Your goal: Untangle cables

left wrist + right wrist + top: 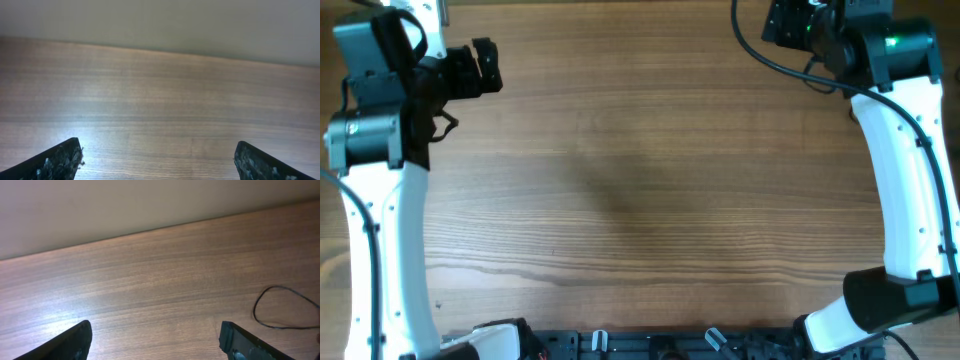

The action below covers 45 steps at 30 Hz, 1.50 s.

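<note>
One thin black cable shows, in the right wrist view: a loop lying on the wooden table to the right of my right gripper. That gripper is open, with bare wood between its fingers, and it sits at the table's far right corner. My left gripper is wide open over bare wood, holding nothing. In the overhead view it hovers at the far left. Thin cables show in the overhead view.
The wooden table fills the overhead view. A thick black arm wire hangs by the right arm. The table's far edge meets a pale wall ahead of both grippers. Dark fixtures line the near edge.
</note>
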{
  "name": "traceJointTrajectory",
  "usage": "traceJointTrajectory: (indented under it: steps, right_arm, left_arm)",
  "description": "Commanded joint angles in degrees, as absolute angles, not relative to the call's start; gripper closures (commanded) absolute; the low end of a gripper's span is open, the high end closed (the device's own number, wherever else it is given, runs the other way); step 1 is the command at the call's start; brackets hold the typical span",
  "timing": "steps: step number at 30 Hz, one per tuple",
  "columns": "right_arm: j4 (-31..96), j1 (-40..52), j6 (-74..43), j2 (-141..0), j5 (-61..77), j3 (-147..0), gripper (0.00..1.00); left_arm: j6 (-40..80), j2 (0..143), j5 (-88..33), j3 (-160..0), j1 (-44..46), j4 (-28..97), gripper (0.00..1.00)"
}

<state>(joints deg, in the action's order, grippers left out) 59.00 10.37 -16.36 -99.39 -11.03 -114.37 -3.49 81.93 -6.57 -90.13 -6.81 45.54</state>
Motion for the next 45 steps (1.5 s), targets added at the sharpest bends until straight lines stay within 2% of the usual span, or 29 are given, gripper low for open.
traceJointTrajectory:
  steps: [1, 12, 25, 34, 35, 36, 37, 45]
  right_arm:
    - [58.92, 10.55, -15.18, -101.14, -12.45, -114.56, 0.16]
    - [58.04, 10.55, -15.16, -104.14, -12.45, -114.52, 0.15]
    - [59.79, 10.55, -7.53, -105.23, -6.7, -114.52, 0.15]
    - [60.05, 10.55, -7.7, -105.23, -6.35, -114.52, 0.15]
    - [60.03, 10.55, -7.68, -105.23, -6.35, -114.52, 0.14]
    - [60.03, 10.55, -7.7, -105.23, -6.35, -114.52, 0.03]
    - [60.03, 10.55, -7.73, -105.23, -6.35, -114.52, 0.01]
    - [60.12, 10.55, -7.68, -105.23, -6.35, -114.52, 0.0]
  left_arm:
    - [-2.52, 88.01, -4.19, -89.89, -3.97, 45.04, 0.0]
    - [-2.72, 93.78, -3.99, -89.89, 4.51, 41.28, 0.0]
    - [-2.48, 93.78, 0.71, -89.89, 4.67, 41.98, 0.0]
    - [0.51, 93.78, 3.31, -89.89, 4.67, 41.91, 0.0]
    - [0.51, 93.78, 3.31, -89.89, 4.67, 41.93, 0.0]
    - [0.51, 93.78, 3.31, -89.89, 4.67, 41.93, 0.0]
    - [0.51, 93.78, 3.31, -89.89, 4.67, 41.93, 0.0]
    - [0.49, 93.78, 3.31, -89.89, 4.67, 41.98, 0.0]
